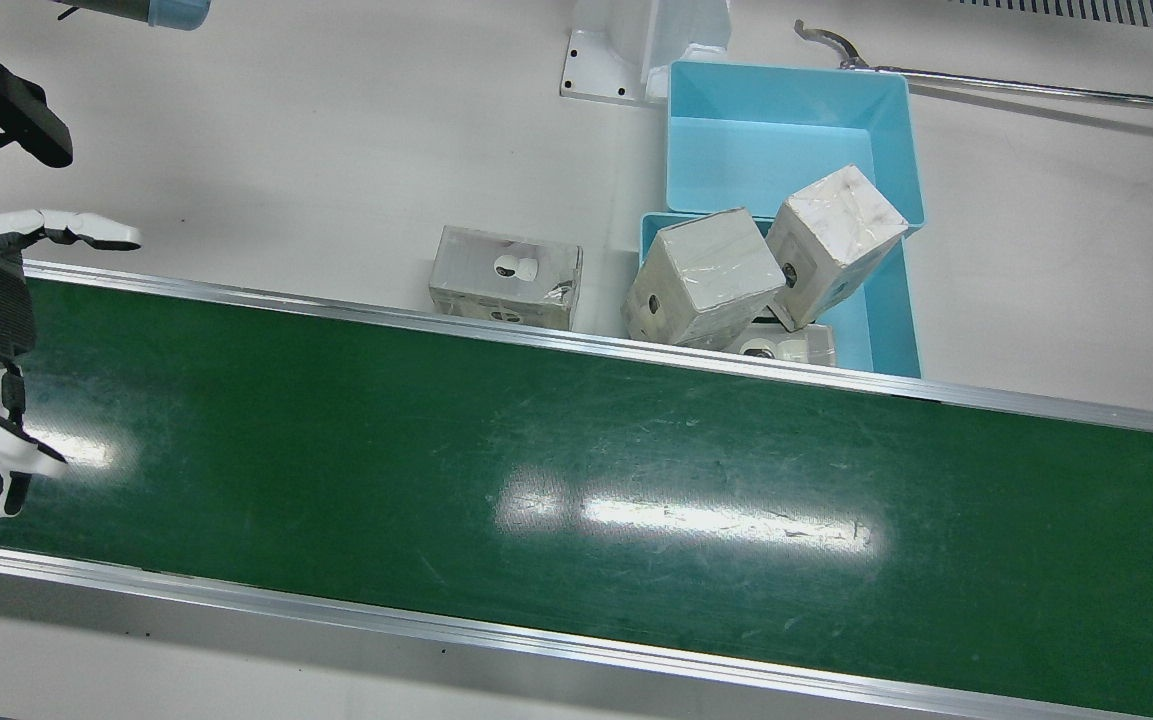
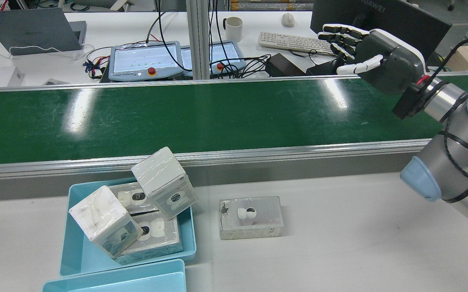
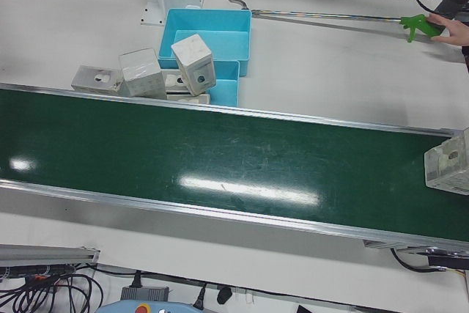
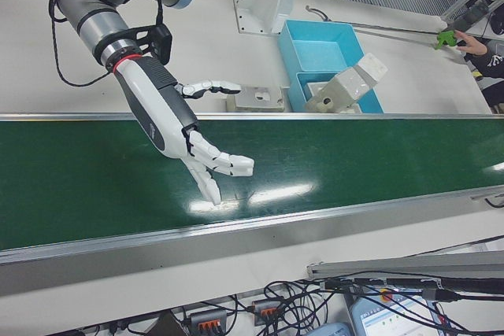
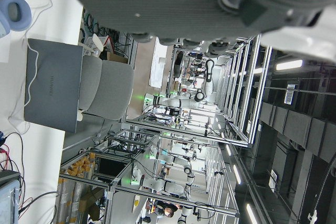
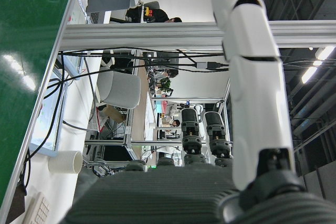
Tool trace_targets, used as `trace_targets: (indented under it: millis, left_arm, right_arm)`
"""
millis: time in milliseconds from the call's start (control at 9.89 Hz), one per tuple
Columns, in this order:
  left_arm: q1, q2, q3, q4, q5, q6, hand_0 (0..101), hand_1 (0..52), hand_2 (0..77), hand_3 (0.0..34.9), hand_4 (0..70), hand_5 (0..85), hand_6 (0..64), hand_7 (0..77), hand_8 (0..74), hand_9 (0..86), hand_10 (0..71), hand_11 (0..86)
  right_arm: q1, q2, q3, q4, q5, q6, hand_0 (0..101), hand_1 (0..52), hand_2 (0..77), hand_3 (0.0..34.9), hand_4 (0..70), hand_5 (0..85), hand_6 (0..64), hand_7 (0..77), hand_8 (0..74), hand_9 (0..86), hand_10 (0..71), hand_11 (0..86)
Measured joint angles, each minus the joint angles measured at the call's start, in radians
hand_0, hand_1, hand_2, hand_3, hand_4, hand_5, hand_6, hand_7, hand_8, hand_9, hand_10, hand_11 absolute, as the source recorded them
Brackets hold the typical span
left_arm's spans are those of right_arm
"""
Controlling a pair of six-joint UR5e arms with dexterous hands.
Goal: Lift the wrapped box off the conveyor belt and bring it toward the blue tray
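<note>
Conveyor belt (image 1: 576, 480) runs as a green band across the middle of the front view, corner to corner, bare in that frame. White counter (image 1: 286, 150) fills the upper part. Two blue trays sit upper centre-right: the farther blue tray (image 1: 786, 150) empty, the nearer tray (image 1: 891, 310) crowded with wrapped boxes, two of them tilted against its rim. One more box (image 1: 506, 277) lies flat on the counter just left of the trays, beside the belt rail.

My right hand (image 4: 206, 161) hangs over the belt, left-centre of the right-front view, fingers spread wide, holding nothing. My left hand shows only as a dark underside in its own camera; I cannot tell how its fingers stand.

The wrapped box (image 3: 447, 168) to pick sits at the far right edge of the left-front view, on the belt, partly cut off. Pale grey-white carton under glossy film, a dark round mark on its near face.

Judgement: wait, fingers wide, until it comes within reach. Film looks slippery, so close on opposite flat faces, squarely, and lift clear of the rail before swinging toward the tray.
</note>
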Motion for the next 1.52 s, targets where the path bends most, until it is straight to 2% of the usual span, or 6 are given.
trace_targets:
  millis: [505, 707, 809, 1011, 1213, 1516]
  left_arm:
    - [0.000, 0.000, 0.000, 0.000, 0.000, 0.000, 0, 0.0, 1.1, 0.0, 0.0, 1.1, 0.0, 0.5, 0.5, 0.0, 0.5, 0.5]
    - [0.000, 0.000, 0.000, 0.000, 0.000, 0.000, 0, 0.0, 0.5, 0.0, 0.0, 0.5, 0.0, 0.5, 0.5, 0.0, 0.5, 0.5]
    - [0.000, 0.000, 0.000, 0.000, 0.000, 0.000, 0, 0.0, 1.1, 0.0, 0.0, 0.5, 0.0, 0.5, 0.5, 0.0, 0.5, 0.0]
    - [0.000, 0.000, 0.000, 0.000, 0.000, 0.000, 0, 0.0, 1.1, 0.0, 0.0, 0.5, 0.0, 0.5, 0.5, 0.0, 0.5, 0.0]
    - [0.000, 0.000, 0.000, 0.000, 0.000, 0.000, 0, 0.0, 0.5, 0.0, 0.0, 0.5, 0.0, 0.5, 0.5, 0.0, 0.5, 0.0]
    - [0.000, 0.000, 0.000, 0.000, 0.000, 0.000, 0, 0.0, 1.1, 0.0, 0.0, 0.5, 0.0, 0.5, 0.5, 0.0, 0.5, 0.5]
  right_arm:
    - [-0.005, -0.012, 0.013, -0.075, 0.002, -0.010, 51, 18.5, 15.3, 4.9, 9.3, 17.5, 4.9, 18.0, 0.0, 1.6, 0.0, 1.6]
    - [-0.006, -0.012, 0.020, -0.114, 0.002, -0.011, 56, 34.9, 31.6, 4.9, 10.4, 20.7, 4.9, 19.1, 0.0, 3.3, 0.0, 1.6]
    - [-0.006, -0.011, 0.022, -0.125, 0.003, -0.011, 57, 32.7, 42.5, 5.0, 11.5, 20.7, 6.0, 20.7, 0.0, 3.3, 0.0, 1.6]
    - [-0.006, -0.010, 0.024, -0.126, 0.004, -0.011, 57, 28.4, 39.3, 5.0, 10.4, 20.7, 6.0, 20.7, 0.0, 3.3, 0.0, 1.6]
    - [-0.006, -0.012, 0.025, -0.114, 0.002, -0.010, 51, 19.6, 15.3, 5.7, 9.3, 18.5, 4.9, 19.1, 0.0, 2.7, 0.0, 1.6]
    - [-0.008, -0.014, 0.026, -0.094, -0.003, -0.012, 50, 17.5, 15.8, 4.5, 5.4, 14.7, 3.3, 14.7, 0.0, 2.7, 0.0, 1.6]
